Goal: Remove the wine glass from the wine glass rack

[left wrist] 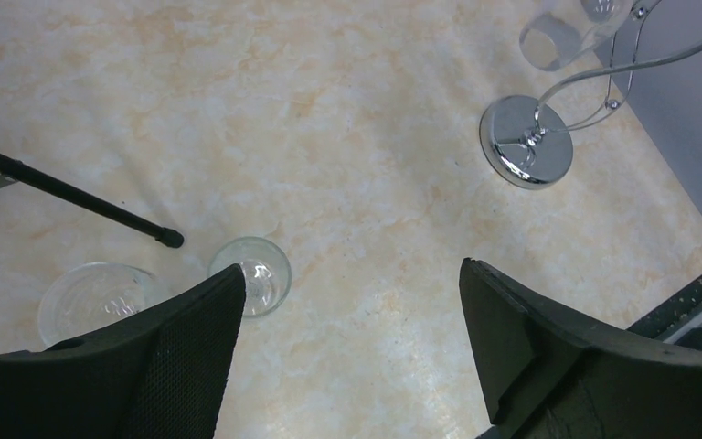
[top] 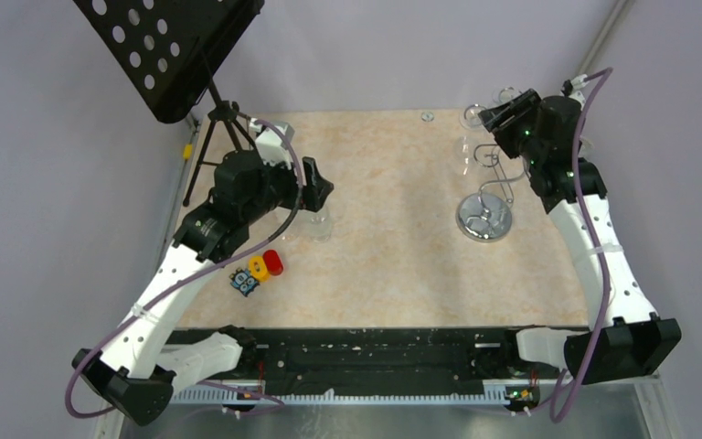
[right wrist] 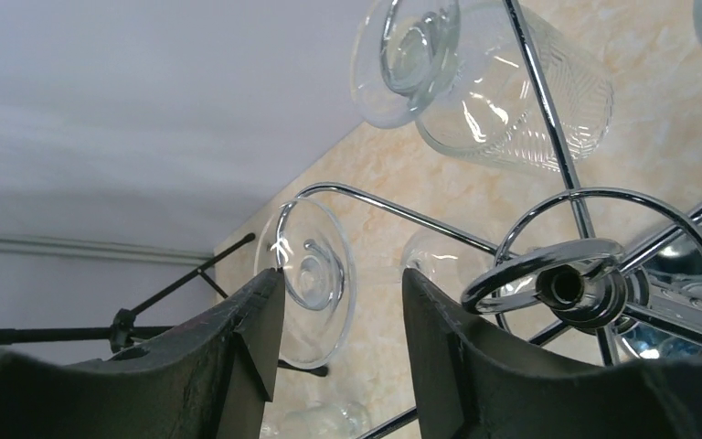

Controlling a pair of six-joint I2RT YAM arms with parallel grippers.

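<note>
Two grippers: both with jaws apart.
Left gripper: spread wide, empty, over the left half of the table.
Right gripper: fingers flank a glass foot at the rack's far side; contact unclear.
Wine glass rack: one, upright, far right.
Wine glass: hung on a rack arm, between the right fingers.
Hung count: two sure, second glass on another arm; possibly more at frame edge.
Table count: two, small glass and wide glass, left.
Music stand: one, far left.
</note>
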